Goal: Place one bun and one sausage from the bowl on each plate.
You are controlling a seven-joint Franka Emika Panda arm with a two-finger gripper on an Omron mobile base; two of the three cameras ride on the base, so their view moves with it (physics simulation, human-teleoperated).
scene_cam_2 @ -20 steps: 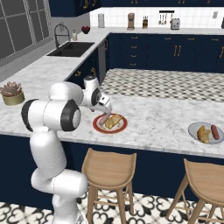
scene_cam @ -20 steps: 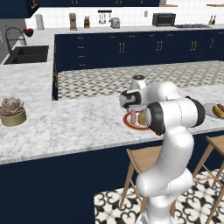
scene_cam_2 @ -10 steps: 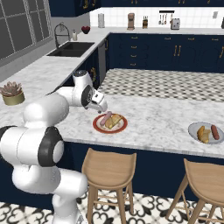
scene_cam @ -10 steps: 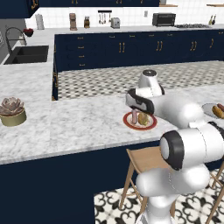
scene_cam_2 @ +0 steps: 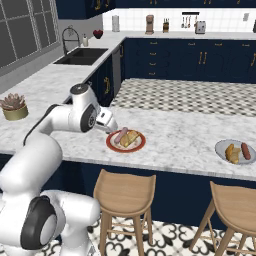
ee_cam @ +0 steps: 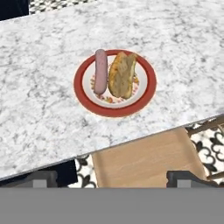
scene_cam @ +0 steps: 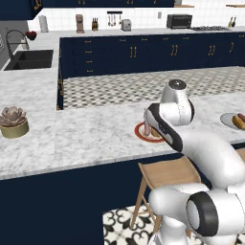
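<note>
Navy-cabinet kitchen, white marble island counter point(scene_cam_2: 180, 145): the red-rimmed plate point(ee_cam: 114, 83) carries one pink sausage point(ee_cam: 100, 71) beside one golden bun point(ee_cam: 122, 74), and the grey plate point(scene_cam_2: 235, 151), well apart along the counter, also holds one of each. Judged: sausages firm, smooth, liable to roll, best pinched mid-length; buns light, soft, crushable, taken across the narrow width. The gripper point(ee_cam: 113, 177) hovers above the red-rimmed plate, fingers spread wide, holding nothing.

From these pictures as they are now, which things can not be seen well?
- Red-rimmed plate, left base view: partly hidden behind the arm.
- Grey plate, left base view: cut by the right edge.
- Items on the back counter, right base view: too small to identify.
</note>
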